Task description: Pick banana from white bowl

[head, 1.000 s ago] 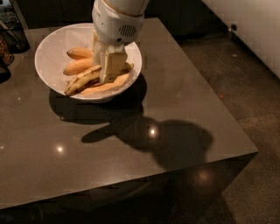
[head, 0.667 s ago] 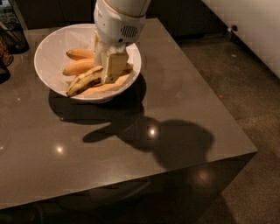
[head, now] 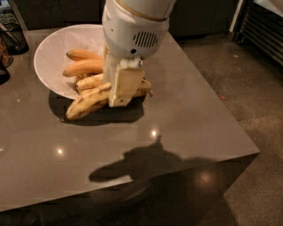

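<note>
Claw [head: 120,98] closed around the banana [head: 85,105], holding it over the near rim of the white bowl [head: 47,62].

a glossy brown table [head: 185,128] with light glints, the gripper [head: 120,101] over its far side, stands on a speckled floor [head: 252,88] before dark cabinets [head: 53,13].
</note>
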You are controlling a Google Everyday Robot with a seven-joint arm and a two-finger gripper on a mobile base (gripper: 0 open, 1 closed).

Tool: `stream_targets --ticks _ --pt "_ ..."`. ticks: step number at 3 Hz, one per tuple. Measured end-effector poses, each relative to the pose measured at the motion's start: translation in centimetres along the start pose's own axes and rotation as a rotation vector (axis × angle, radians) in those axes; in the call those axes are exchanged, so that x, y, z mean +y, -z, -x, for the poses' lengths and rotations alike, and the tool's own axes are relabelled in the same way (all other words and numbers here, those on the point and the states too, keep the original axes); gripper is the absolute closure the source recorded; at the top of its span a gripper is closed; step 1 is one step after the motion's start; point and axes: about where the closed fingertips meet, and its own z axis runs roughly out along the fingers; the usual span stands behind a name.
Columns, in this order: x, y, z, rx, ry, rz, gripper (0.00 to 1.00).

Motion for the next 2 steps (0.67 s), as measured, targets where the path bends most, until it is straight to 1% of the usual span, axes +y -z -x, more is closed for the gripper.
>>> stream_targets --ticks 1,2 --pt "4.04 1.18 0.25 -0.001 -0.084 0.01 1.0" --pt "3.88 1.55 0.73 -0.006 -0.075 -0.009 1.0"
